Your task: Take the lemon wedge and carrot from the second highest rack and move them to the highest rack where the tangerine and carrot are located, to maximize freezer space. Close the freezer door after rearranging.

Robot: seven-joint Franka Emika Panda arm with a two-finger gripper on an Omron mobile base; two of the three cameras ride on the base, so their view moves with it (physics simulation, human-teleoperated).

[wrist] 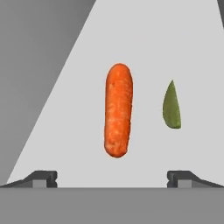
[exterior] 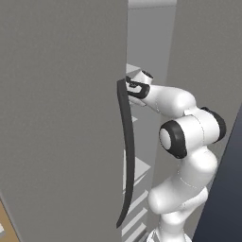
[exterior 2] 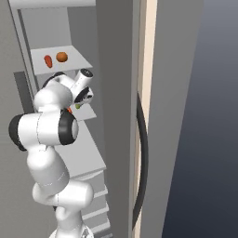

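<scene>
The freezer door (exterior: 61,118) stands open, its long dark handle (exterior: 126,151) beside my arm. My gripper (wrist: 113,179) is open and hovers over the second highest rack (wrist: 65,131), short of the carrot (wrist: 118,109), which lies lengthwise between the lines of its fingertips (wrist: 43,178). The greenish lemon wedge (wrist: 171,106) lies apart on that carrot's right. From the right base view the gripper (exterior 2: 80,101) sits just above the lemon wedge (exterior 2: 77,106). The highest rack (exterior 2: 76,60) holds another carrot (exterior 2: 48,61) and the tangerine (exterior 2: 62,56). The gripper (exterior: 132,87) reaches into the freezer (exterior: 151,47).
Several lower racks (exterior 2: 88,162) stack under the arm inside the compartment. A neighbouring grey panel (exterior 2: 172,116) with a curved dark handle (exterior 2: 142,158) stands to the right. The freezer's side wall (exterior 2: 116,116) closes in the racks on the right.
</scene>
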